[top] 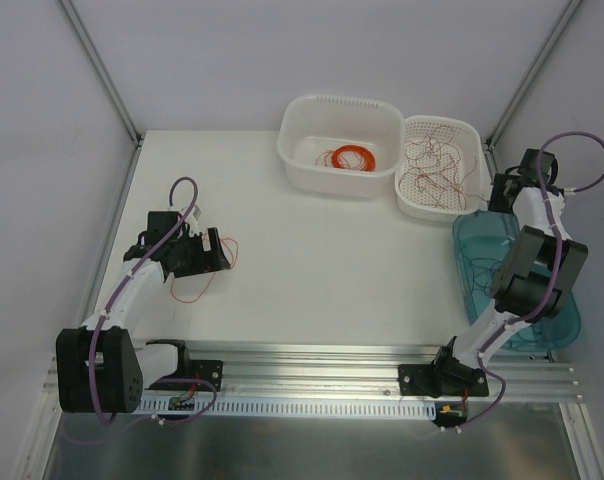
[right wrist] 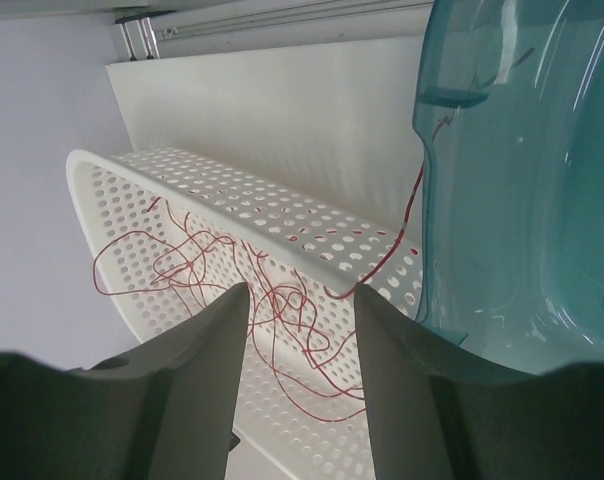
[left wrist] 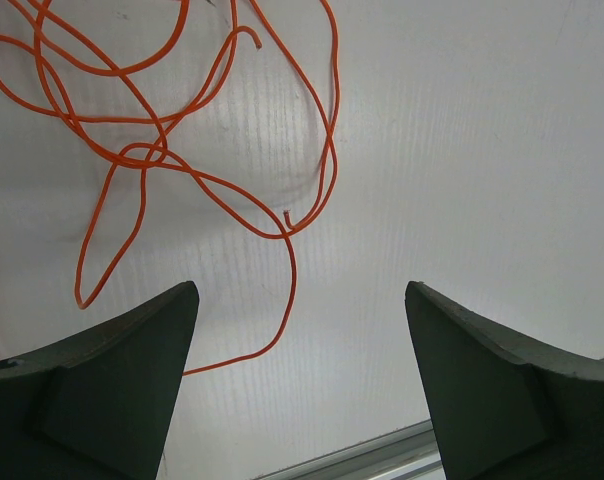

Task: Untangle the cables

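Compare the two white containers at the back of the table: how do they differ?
The solid tub has plain walls; the perforated basket is full of holes. The tub holds a neat orange ring coil; the basket holds loose red wires. The tub looks wider. Both are white, rounded, and sit side by side.

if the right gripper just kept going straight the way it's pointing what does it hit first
Most likely the rim of the white perforated basket, where a red wire drapes over from the teal tray. The right gripper points at it, but depth is hard to judge.
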### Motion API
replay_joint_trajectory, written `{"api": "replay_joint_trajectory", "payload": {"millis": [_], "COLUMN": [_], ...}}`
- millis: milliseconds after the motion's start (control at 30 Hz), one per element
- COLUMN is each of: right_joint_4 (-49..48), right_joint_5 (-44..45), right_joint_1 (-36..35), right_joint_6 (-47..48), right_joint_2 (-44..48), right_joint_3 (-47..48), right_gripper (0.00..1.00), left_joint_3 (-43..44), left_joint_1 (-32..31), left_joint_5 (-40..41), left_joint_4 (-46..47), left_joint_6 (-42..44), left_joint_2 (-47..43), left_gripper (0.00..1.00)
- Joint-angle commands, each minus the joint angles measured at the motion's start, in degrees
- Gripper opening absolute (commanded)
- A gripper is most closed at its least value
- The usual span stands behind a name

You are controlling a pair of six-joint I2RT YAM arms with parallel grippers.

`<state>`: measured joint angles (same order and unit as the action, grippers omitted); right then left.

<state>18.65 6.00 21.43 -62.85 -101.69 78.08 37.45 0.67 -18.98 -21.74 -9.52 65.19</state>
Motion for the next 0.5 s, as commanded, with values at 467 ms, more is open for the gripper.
{"api": "replay_joint_trajectory", "payload": {"millis": [467], "right_joint_4": [-2.3], "right_joint_5": [-0.2], "right_joint_1": [-0.9], "right_joint_6": [-2.9], "right_joint_2": [-3.7], "right_joint_3": [-0.9], "right_gripper": [0.38], "left_joint_3": [1.7], "left_joint_1": [-0.5], "left_joint_5": [0.5], "left_joint_4": [-0.1], "left_joint_6": [0.6], "left_joint_2": [1.4], "left_gripper": [0.86]}}
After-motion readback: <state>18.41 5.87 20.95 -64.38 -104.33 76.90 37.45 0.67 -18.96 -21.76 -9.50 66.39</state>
